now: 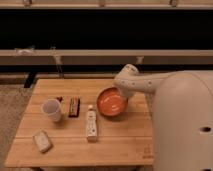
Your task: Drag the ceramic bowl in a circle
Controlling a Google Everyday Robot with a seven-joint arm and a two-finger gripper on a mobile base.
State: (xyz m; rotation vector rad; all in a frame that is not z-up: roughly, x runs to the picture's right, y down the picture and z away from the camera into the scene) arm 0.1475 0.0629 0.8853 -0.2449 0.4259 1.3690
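1 ceramic bowl point(111, 102); end effector point(121, 93) at rim; 1 cup point(51, 109)

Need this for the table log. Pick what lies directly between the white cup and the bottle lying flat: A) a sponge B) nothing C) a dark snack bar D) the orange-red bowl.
C: the dark snack bar lies between the white cup and the bottle; the gripper is at the ceramic bowl.

A pale slatted wooden table point(120, 142) spreads under the gripper point(123, 94) – beyond it runs a long beige horizontal rail point(65, 56), dark shadow behind. Left and below, speckled grey carpet point(11, 107) covers the floor.
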